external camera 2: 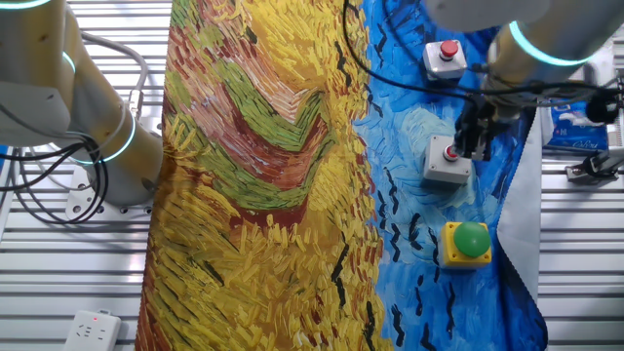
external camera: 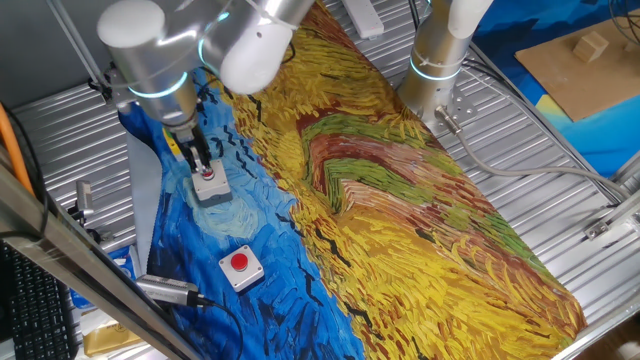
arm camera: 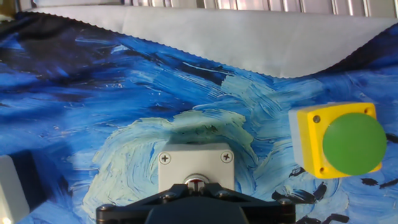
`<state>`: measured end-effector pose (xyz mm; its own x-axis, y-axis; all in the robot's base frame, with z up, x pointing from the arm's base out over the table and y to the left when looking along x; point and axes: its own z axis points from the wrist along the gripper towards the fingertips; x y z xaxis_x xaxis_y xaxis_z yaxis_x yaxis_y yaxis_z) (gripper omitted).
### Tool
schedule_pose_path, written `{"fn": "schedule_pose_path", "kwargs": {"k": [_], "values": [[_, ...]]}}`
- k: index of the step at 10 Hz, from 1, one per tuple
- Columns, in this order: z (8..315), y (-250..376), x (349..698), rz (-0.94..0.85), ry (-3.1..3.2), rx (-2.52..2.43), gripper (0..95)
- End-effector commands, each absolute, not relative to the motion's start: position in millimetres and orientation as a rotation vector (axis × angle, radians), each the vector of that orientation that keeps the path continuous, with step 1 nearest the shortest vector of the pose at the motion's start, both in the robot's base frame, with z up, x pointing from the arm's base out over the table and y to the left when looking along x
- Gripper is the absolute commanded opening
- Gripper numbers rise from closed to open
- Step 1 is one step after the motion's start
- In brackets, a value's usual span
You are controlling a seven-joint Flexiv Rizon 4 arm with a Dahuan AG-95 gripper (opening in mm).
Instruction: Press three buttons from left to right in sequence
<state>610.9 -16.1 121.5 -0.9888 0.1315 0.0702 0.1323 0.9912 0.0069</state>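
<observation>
- The other fixed view: the arm (external camera 2: 546, 39) reaches in from the upper right, its gripper (external camera 2: 475, 146) pointing straight down on the middle button (external camera 2: 448, 162), a red cap on a grey box.
- Fingertips meet the cap; I cannot tell whether they are open or closed.
- The green button (external camera 2: 467, 243) lies nearer, the other red button (external camera 2: 444, 57) farther, all on the blue part of the cloth (external camera 2: 263, 195).
- No readable writing.
</observation>
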Motion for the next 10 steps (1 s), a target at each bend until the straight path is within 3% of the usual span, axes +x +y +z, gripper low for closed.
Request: {"fn": "schedule_pose_path", "kwargs": {"k": [1, 10], "values": [[119, -16, 612, -0.014, -3.076, -0.207, 0.0], [114, 9, 624, -0.044, -3.075, -0.200, 0.0]]}}
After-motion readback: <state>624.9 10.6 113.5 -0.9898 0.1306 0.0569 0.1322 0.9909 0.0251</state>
